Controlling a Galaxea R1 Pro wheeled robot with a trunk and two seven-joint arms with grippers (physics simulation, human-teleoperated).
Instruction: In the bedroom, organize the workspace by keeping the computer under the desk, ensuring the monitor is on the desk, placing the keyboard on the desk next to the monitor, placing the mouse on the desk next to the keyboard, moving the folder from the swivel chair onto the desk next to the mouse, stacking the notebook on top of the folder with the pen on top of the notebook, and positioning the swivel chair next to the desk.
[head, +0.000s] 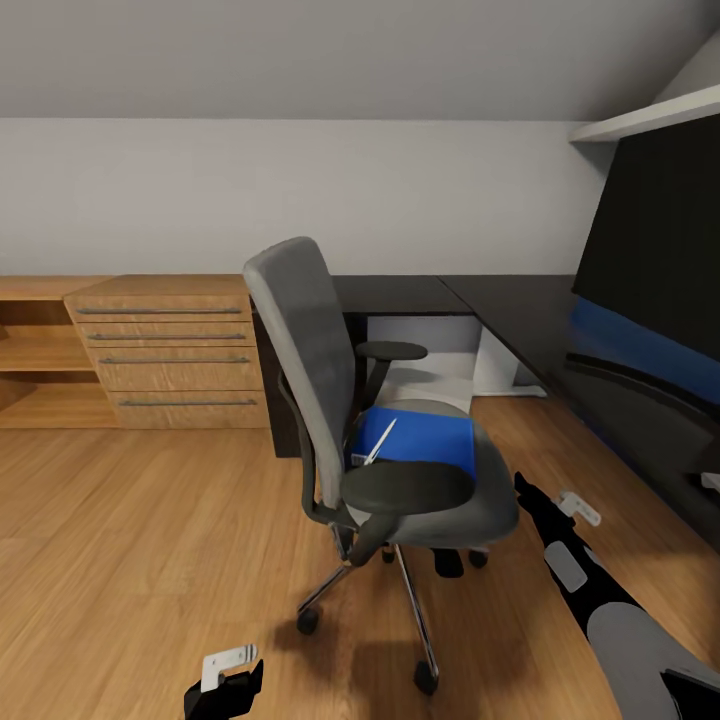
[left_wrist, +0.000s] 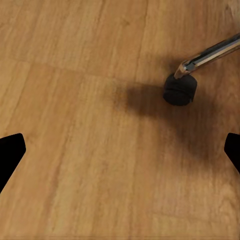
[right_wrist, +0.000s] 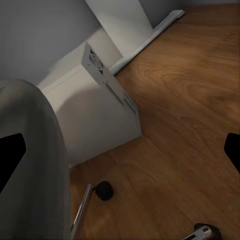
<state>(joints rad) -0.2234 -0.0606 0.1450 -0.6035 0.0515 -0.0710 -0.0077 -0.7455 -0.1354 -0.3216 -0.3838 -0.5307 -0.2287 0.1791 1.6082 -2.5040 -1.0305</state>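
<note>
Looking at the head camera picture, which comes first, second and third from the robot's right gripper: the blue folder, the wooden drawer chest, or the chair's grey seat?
From the right gripper, nearest first:
1. The swivel chair seat, right beside the gripper, toward the robot's left.
2. The folder, lying on that seat, a little farther in.
3. The drawer chest, far across the floor against the back wall.

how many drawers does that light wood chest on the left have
4, stacked one above another in the light-wood drawer chest left of the swivel chair, each with a long bar handle. None looks hidden.
</note>
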